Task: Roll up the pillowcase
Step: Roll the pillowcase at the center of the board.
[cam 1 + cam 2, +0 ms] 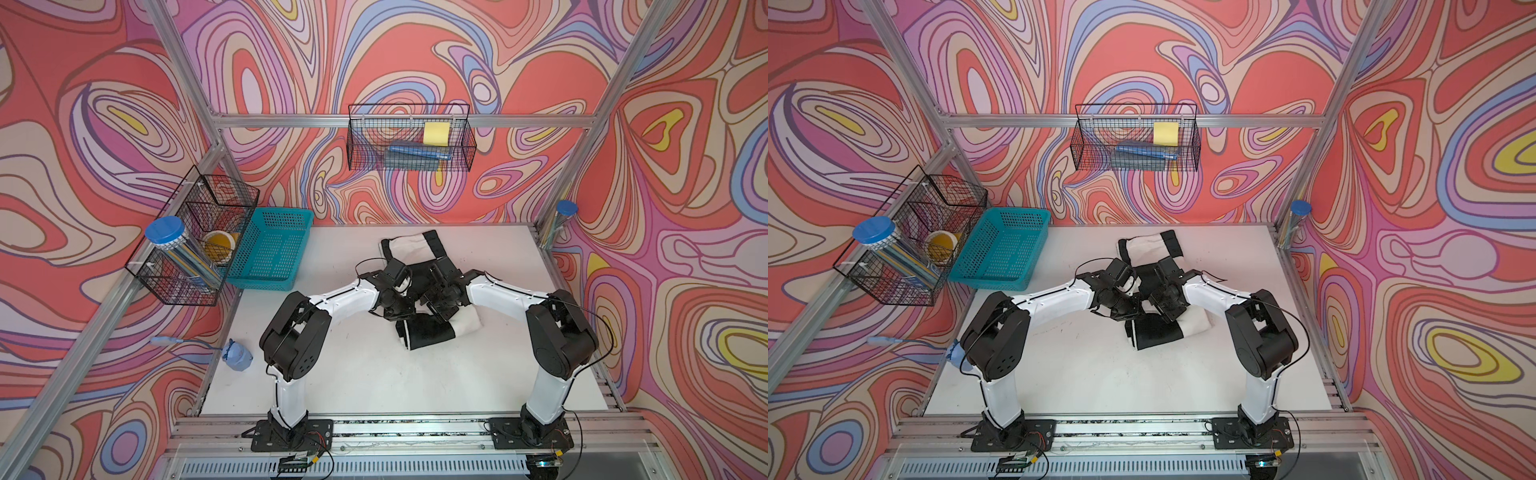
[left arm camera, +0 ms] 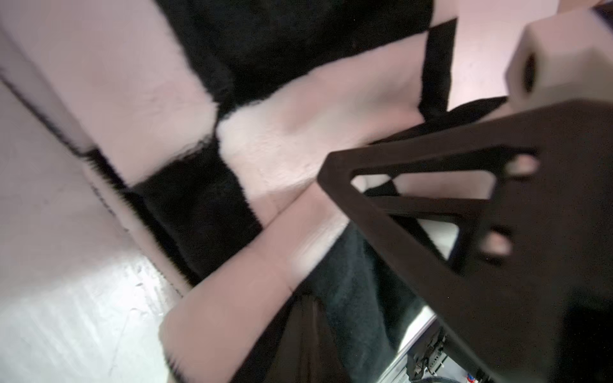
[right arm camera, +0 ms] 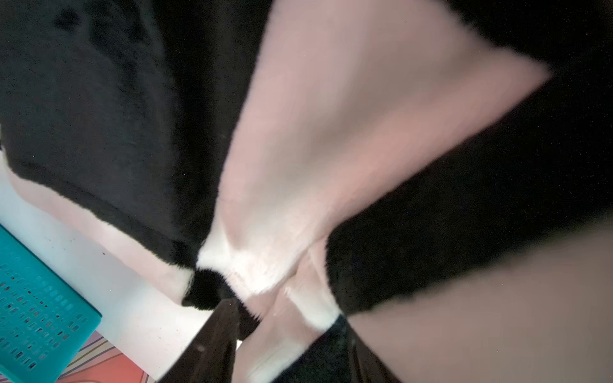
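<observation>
The pillowcase (image 1: 430,334) (image 1: 1158,334) lies bunched near the middle of the white desk (image 1: 374,374), well apart from the teal basket (image 1: 270,249) at the desk's far left corner. In both top views its near end is doubled into a thick fold showing one black square beside a white one, while its far end lies flatter, with a white square edged in black. Both arms bend inward and meet over the cloth's middle, hiding it. The left pincer (image 1: 400,305) points down into the fabric with its jaws together; whether any cloth is caught between them is hidden. The right pincer (image 1: 441,307) is just beside it, also down in the fabric. In the right wrist view the checked plush (image 3: 298,132) gathers into pleats that run toward a dark finger (image 3: 212,341), and those jaws stand apart. The left wrist view shows blurred folds (image 2: 265,146) lying on the desk.
</observation>
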Action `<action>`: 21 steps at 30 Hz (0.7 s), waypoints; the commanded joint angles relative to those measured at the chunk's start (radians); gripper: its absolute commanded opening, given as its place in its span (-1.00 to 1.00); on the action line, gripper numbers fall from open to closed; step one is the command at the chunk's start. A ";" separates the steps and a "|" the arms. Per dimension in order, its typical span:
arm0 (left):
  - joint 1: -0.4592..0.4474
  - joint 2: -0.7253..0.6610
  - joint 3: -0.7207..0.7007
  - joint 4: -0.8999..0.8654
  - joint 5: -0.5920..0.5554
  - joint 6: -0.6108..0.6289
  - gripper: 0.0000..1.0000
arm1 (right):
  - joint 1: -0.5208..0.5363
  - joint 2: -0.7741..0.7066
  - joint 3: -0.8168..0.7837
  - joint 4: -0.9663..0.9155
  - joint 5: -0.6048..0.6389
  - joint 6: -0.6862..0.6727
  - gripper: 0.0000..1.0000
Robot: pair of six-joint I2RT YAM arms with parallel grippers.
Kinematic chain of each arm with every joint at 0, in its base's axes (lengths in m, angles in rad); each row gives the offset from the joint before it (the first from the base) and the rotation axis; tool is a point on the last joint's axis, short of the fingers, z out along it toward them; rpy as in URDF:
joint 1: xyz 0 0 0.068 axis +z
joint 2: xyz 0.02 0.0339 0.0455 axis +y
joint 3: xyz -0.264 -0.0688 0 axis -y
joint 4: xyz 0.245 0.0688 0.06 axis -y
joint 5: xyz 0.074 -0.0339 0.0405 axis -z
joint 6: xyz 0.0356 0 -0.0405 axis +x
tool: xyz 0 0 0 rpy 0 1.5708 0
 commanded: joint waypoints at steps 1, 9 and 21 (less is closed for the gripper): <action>-0.004 0.071 0.034 -0.030 -0.053 -0.031 -1.00 | -0.031 -0.044 -0.024 0.020 0.045 -0.046 0.18; -0.005 0.106 0.076 -0.045 -0.058 -0.023 -1.00 | -0.048 -0.252 -0.099 -0.001 0.051 0.010 0.28; -0.004 0.131 0.089 -0.047 -0.034 -0.022 -1.00 | 0.059 -0.505 -0.434 0.047 0.100 0.244 0.37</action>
